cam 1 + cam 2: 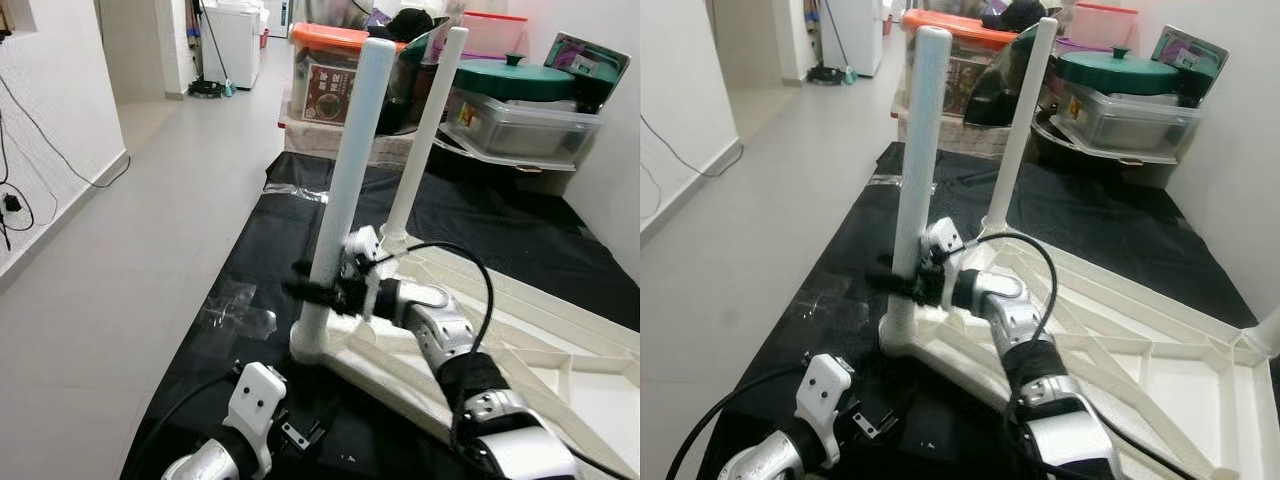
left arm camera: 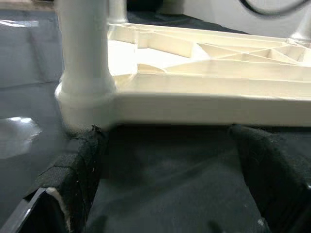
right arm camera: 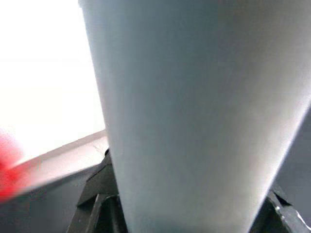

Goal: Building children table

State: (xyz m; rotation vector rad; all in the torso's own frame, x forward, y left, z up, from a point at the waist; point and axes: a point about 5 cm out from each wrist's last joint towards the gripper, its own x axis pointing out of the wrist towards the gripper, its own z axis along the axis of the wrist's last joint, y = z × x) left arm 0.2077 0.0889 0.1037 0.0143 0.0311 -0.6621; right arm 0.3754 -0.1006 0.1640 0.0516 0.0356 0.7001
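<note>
A white plastic tabletop (image 1: 560, 350) lies upside down on a black mat (image 1: 500, 220). Two white legs stand upright in its corner sockets, the near leg (image 1: 350, 180) and the far leg (image 1: 425, 130). My right gripper (image 1: 318, 292) is shut around the near leg low down, just above its socket (image 1: 312, 350); the right wrist view looks straight at that leg (image 3: 194, 121). A third leg's base (image 1: 1265, 335) shows at the far right corner. My left gripper (image 2: 170, 184) hovers low over the mat, open and holding nothing, facing the near socket (image 2: 85, 97).
Storage boxes stand behind the mat: one with an orange lid (image 1: 330, 75), and a clear bin (image 1: 520, 125) under a green lid (image 1: 515, 80). Grey tiled floor (image 1: 130, 250) runs along the left, with a white wall and cables (image 1: 20, 200). Clear tape lies on the mat.
</note>
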